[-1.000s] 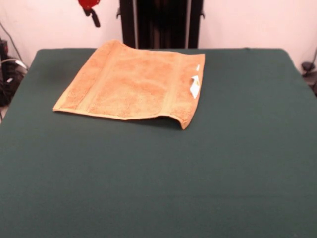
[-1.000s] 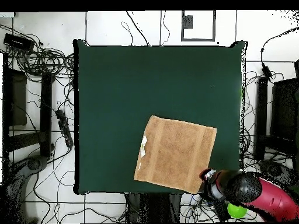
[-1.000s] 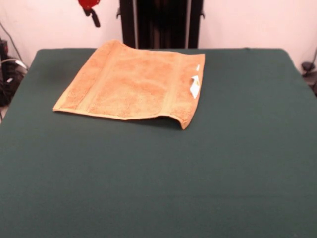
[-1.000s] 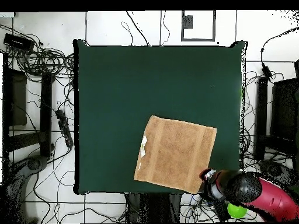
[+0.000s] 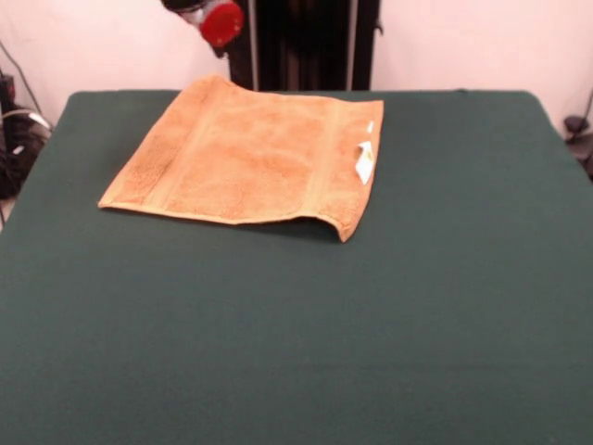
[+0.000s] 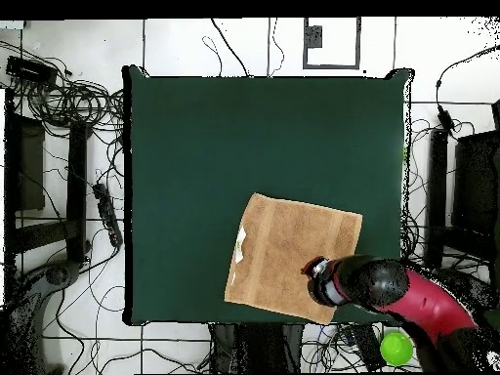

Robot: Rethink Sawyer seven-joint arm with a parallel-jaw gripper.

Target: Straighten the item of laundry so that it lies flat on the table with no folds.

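Observation:
The orange-tan towel lies spread out on the far part of the dark green table, close to the robot's side. Its near right corner curls up a little and casts a shadow. A small white tag sits by its right edge. In the overhead view the towel lies near the table's bottom edge, with the tag on its left side. The gripper hangs over the towel's lower right part, seen from above. The arm's red and black end shows at the top edge.
The black pedestal stands behind the table's far edge. Cables and dark equipment lie on the floor around the table. A green round object sits beside the arm's base.

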